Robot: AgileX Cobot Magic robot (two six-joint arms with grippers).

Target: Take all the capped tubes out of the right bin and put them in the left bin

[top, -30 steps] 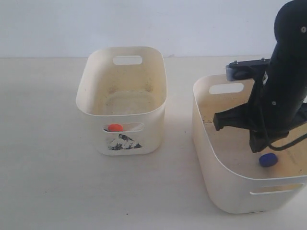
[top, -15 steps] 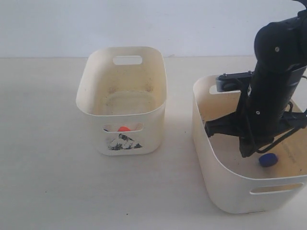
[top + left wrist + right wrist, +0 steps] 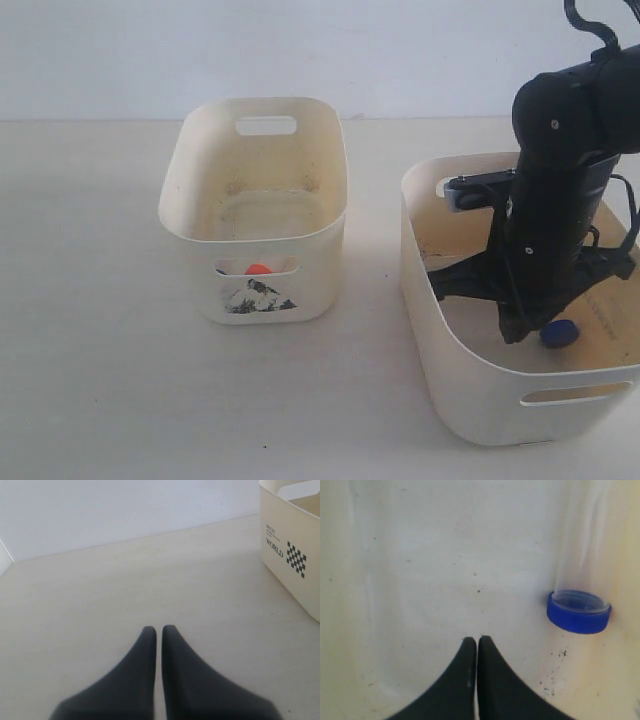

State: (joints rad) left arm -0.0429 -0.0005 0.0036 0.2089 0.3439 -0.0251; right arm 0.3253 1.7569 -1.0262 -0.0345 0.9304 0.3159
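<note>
The right bin stands at the right, with my right arm reaching down into it. My right gripper is shut and empty, just above the bin's floor. A clear capped tube with a dark blue cap lies beside it, apart from the fingers; the blue cap shows next to the arm. The left bin, with the mountain picture, holds a tube whose orange cap shows through the front handle slot. My left gripper is shut and empty over bare table, outside the exterior view.
A cream bin wall printed with "WORLD" and a checker mark shows at the edge of the left wrist view. Pale tabletop spreads around both bins. A white wall runs behind them.
My right arm has shifted left and lower inside the right bin, closer to the blue cap. The orange cap in the left bin rolled slightly right, then stopped.
</note>
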